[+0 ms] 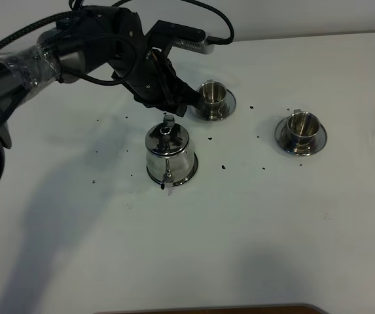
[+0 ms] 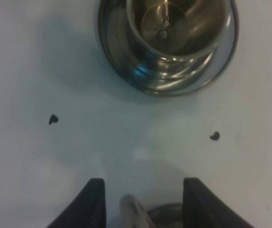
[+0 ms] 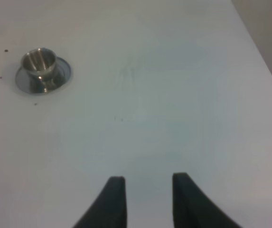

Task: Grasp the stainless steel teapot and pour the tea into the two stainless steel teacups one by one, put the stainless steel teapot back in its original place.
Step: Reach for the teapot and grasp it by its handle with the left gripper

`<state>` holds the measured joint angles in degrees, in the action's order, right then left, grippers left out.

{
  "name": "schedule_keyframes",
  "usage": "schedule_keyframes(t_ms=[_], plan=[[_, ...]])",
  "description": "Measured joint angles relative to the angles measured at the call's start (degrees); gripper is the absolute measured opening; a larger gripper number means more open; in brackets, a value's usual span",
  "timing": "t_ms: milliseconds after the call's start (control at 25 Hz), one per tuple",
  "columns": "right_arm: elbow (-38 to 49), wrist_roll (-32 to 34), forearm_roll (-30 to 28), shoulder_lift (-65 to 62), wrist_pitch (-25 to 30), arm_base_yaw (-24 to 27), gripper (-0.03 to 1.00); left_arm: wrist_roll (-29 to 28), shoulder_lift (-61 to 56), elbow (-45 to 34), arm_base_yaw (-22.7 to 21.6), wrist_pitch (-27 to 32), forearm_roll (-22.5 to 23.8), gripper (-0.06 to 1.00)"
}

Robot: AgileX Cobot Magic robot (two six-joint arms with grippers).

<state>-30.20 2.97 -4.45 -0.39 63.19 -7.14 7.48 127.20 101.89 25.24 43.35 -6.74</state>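
The stainless steel teapot [image 1: 169, 154] stands upright on its saucer [image 1: 191, 171], the original place, at the table's middle. My left gripper [image 1: 176, 106] hovers just behind and above it, open. In the left wrist view its fingertips [image 2: 144, 183] straddle the teapot's loop handle [image 2: 132, 211] without touching it. One teacup [image 1: 210, 93] on a saucer sits close beyond the gripper and fills the left wrist view as a cup [image 2: 178, 23]. The other teacup [image 1: 302, 124] stands on its saucer to the right. My right gripper [image 3: 145, 183] is out of the high view, its fingers apart over bare table, far from a cup [image 3: 38, 61].
Dark tea-leaf specks [image 1: 222, 166] lie scattered on the white table around the teapot and cups. The left arm [image 1: 56, 59] reaches in from the far left. The table's right edge [image 3: 264, 57] shows in the right wrist view.
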Motion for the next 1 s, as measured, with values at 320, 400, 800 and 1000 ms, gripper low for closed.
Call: schedule_keyframes(t_ms=[320,400,800,1000], plan=[[0.0,0.0,0.0,0.0,0.0,0.0,0.24,-0.01,1.44,0.85,-0.48,1.08,0.12,0.44],[0.0,0.0,0.0,0.0,0.0,0.0,0.24,-0.68,1.44,0.85,-1.08,1.29,0.58,0.44],[0.0,0.0,0.0,0.0,0.0,0.0,0.24,-1.51,1.44,0.85,-2.78,4.98,2.69,0.44],[0.0,0.0,0.0,0.0,0.0,0.0,0.24,-1.51,1.44,0.85,-3.16,7.77,2.75,0.44]])
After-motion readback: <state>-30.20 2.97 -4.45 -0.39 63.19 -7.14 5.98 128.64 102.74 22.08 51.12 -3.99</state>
